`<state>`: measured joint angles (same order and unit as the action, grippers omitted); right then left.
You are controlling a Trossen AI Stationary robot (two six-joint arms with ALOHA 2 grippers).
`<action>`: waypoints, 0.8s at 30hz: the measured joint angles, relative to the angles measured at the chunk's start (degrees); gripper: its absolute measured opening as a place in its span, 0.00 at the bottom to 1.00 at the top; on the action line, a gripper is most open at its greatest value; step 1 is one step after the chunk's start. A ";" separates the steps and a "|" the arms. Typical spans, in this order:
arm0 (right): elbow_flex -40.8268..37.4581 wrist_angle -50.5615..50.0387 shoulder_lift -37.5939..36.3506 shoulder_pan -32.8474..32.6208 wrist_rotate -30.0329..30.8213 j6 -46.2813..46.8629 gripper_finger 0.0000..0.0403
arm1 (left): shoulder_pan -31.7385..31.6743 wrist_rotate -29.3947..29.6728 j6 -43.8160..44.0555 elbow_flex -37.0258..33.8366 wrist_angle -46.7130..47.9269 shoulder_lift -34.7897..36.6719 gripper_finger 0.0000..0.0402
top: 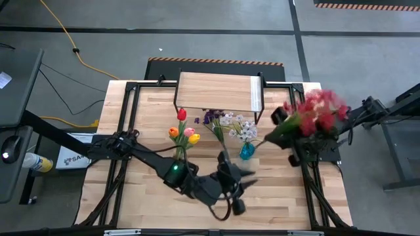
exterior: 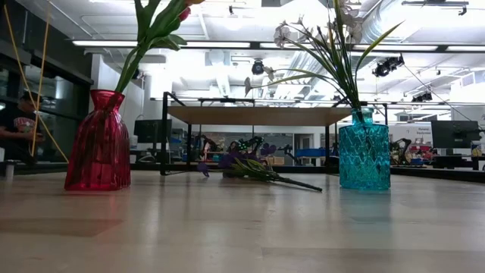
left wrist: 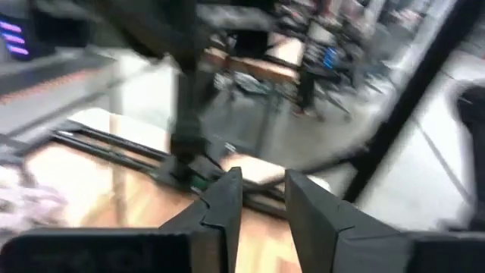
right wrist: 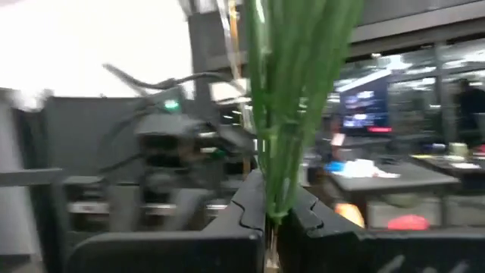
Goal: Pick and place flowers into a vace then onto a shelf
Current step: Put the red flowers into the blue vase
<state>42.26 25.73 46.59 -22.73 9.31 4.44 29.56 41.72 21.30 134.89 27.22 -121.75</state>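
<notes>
My right gripper (right wrist: pixel 273 216) is clamped low on the red spray's (top: pixel 318 110) stems: light, floppy, top-heavy.

A ribbed red glass vase (exterior: pixel 97 144) holding green-stemmed tulips (exterior: pixel 155 26) stands at nine o'clock on the pale wooden tabletop (exterior: pixel 242 227). A diamond-patterned teal glass vase (exterior: pixel 364 152) with a white blossom spray (exterior: pixel 322 38) stands at three o'clock. Between them a purple blossom spray (exterior: pixel 254 167) lies flat, before the low light-wood shelf on black legs (exterior: pixel 258 115).

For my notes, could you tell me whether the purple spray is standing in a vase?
No: the purple spray lies flat on the table.
</notes>
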 joint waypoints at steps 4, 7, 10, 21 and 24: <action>0.00 -9.66 -6.55 -1.51 4.00 -0.74 0.00 | 1.07 -2.31 0.08 0.01 0.37 0.00 0.36; 0.00 -16.65 -11.07 -3.38 8.94 -1.24 0.00 | 2.02 -2.13 0.81 0.09 0.62 0.00 0.36; 0.00 -23.12 -14.84 -5.66 13.91 -1.58 0.00 | 3.19 -2.11 2.95 0.09 2.07 0.02 0.34; 0.04 -38.50 -20.80 -10.56 28.16 0.23 0.00 | 5.43 -1.83 7.16 0.09 4.40 0.07 0.28; 0.04 -43.45 -19.31 -10.70 29.76 3.42 0.00 | 5.41 -1.89 7.84 0.09 5.74 0.07 0.28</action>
<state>42.30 -17.72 27.29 -33.43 39.07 7.86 34.97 39.83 29.14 134.98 32.96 -121.69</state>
